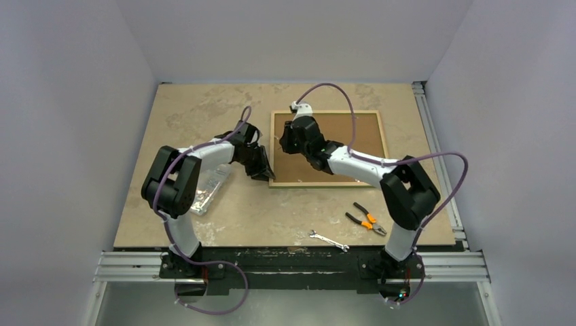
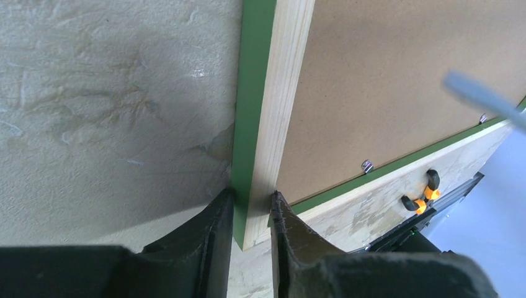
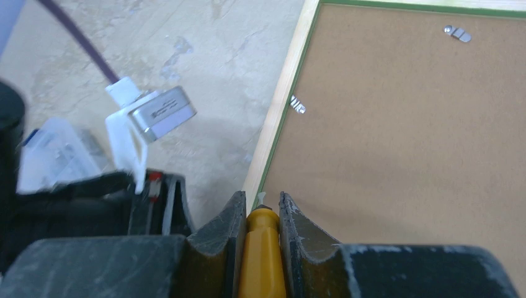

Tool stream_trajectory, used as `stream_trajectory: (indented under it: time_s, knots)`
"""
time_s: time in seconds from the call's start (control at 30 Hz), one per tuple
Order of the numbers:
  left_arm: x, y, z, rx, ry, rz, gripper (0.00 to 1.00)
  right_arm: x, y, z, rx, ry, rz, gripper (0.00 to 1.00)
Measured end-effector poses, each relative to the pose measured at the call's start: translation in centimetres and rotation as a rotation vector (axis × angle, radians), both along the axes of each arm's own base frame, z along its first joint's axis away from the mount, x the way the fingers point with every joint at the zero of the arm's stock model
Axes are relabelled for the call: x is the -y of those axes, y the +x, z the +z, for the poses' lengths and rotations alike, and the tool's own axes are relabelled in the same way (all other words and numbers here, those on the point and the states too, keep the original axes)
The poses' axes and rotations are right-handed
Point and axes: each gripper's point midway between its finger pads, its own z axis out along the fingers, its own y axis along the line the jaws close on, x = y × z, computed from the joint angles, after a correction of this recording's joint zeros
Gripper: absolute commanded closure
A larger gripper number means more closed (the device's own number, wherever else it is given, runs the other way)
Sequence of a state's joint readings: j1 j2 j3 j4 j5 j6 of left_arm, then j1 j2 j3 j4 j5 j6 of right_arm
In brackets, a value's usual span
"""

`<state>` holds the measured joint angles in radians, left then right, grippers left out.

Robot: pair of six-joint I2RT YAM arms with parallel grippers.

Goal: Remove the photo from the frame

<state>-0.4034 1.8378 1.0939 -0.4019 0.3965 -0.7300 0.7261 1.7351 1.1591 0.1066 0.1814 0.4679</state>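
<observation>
At the frame's 7 o'clock corner, your left gripper [image 2: 251,214] has its fingers pinching the rail, one pad on the green outer side and the other on the inner edge. The frame [image 1: 319,183] lies face down on the table [image 1: 204,122], toward 3 o'clock from centre. The photo [image 1: 369,139] sits inside it, with only its plain brown back showing. Your right gripper [image 3: 260,214] is over the frame's 9 o'clock rail, fingers pressed onto a yellow-handled tool [image 3: 263,248] whose tip is in the air above the frame. Small metal tabs [image 3: 298,104] lie on the board's margin. You have pliers [image 1: 365,219] at 5 o'clock, a wrench [image 1: 329,240] at 6 and a clear box [image 1: 207,190] at 8.
</observation>
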Motion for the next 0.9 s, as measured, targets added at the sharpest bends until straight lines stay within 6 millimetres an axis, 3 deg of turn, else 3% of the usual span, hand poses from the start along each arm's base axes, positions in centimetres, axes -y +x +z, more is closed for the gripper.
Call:
stream_trajectory:
  time_s: [0.17, 0.37, 0.9]
  knots:
    - [0.0, 0.0, 0.0, 0.000, -0.005, 0.000, 0.84, -0.8, 2.9, -1.6, 0.036, -0.069, -0.033, 1.00]
    - [0.0, 0.0, 0.0, 0.000, -0.004, 0.000, 0.87, -1.1, 5.0, -3.1, 0.076, -0.149, -0.041, 1.00]
    - [0.0, 0.0, 0.0, 0.000, -0.009, -0.001, 0.96, -2.5, 7.7, -4.5, 0.120, -0.213, -0.034, 1.00]
